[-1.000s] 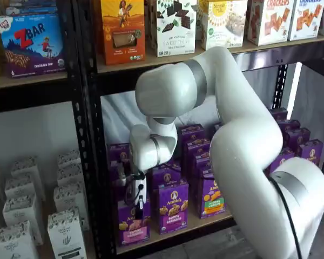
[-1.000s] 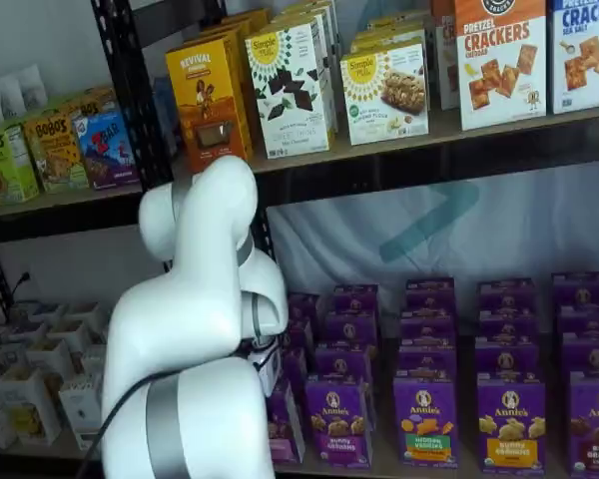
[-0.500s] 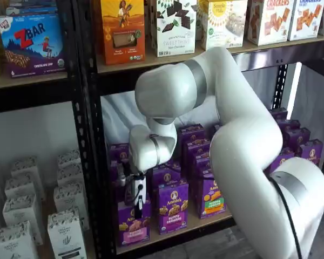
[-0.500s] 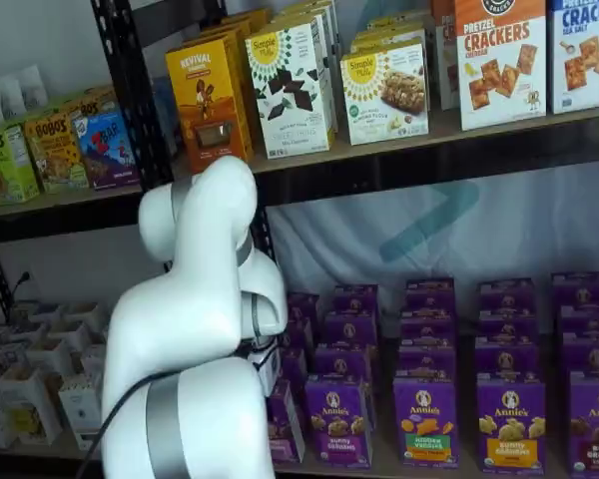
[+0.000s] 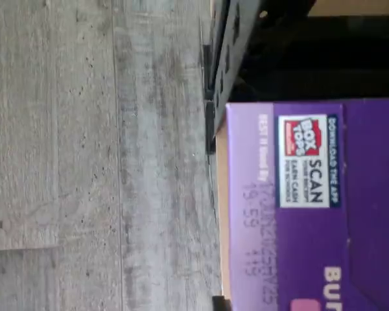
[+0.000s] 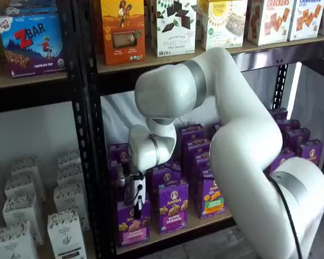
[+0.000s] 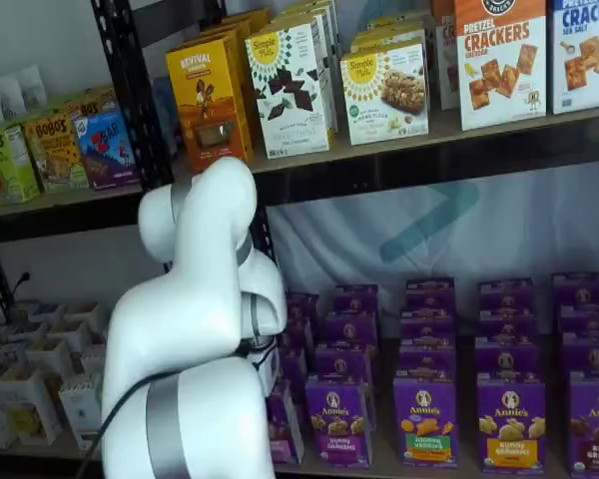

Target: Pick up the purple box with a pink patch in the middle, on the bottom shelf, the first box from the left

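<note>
The purple box (image 6: 132, 222), with its pink band low on the front, stands at the left end of the bottom shelf (image 6: 205, 222). My gripper (image 6: 139, 208) reaches down onto its top from above, black fingers shut on the upper edge. In a shelf view the white arm hides most of the purple box (image 7: 283, 424) and the gripper. The wrist view shows the purple box (image 5: 311, 207) very close, its lid with a Box Tops label, and the shelf's black beam (image 5: 227, 58) beside it.
A purple-banded carton (image 6: 171, 208) stands right beside the held box, and a green-banded one (image 6: 211, 197) further right, with more rows behind. A black upright (image 6: 92, 162) is close on the left. White cartons (image 6: 65, 229) fill the neighbouring bay. Grey floor (image 5: 97, 162) lies below.
The fingers have closed on the top of the purple box. The wrist has stayed in place; the rest of the arm has barely moved.
</note>
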`<state>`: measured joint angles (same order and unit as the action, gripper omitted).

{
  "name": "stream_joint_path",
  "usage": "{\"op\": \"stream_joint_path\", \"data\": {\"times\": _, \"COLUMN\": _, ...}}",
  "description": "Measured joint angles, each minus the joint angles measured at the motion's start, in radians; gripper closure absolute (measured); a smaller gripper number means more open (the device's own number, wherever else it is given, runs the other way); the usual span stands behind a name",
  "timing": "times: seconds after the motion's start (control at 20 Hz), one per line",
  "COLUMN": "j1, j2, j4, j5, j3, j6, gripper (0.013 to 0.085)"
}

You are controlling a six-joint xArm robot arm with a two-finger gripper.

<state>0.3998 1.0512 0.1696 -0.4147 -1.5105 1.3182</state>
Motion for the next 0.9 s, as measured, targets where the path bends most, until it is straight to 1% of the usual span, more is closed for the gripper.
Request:
{"op": "stream_joint_path", "data": {"times": 0.15, "j1": 0.001, "j2": -0.002, "j4": -0.007, "j5": 0.009, "j3": 0.006, "j6": -0.007, "gripper": 0.061}}
{"op": "stream_joint_path", "data": {"times": 0.45, "j1": 0.002, "j2": -0.027, "j4": -0.002, "j5": -0.025, "j3": 0.026, "j6": -0.004, "gripper": 0.061}}
{"op": "stream_joint_path", "data": {"times": 0.55, "j1": 0.001, "j2": -0.049, "j4": -0.006, "j5": -0.037, "j3": 0.049, "j6": -0.007, "gripper": 0.061}}
{"op": "stream_joint_path", "data": {"times": 0.65, "j1": 0.0, "j2": -0.072, "j4": -0.011, "j5": -0.03, "j3": 0.08, "j6": -0.01, "gripper": 0.061}}
{"op": "stream_joint_path", "data": {"times": 0.75, "j1": -0.002, "j2": -0.093, "j4": -0.01, "j5": -0.027, "j3": 0.106, "j6": -0.006, "gripper": 0.061}}
{"op": "stream_joint_path", "data": {"times": 0.9, "j1": -0.008, "j2": -0.15, "j4": 0.0, "j5": -0.018, "j3": 0.177, "j6": 0.009, "gripper": 0.061}}
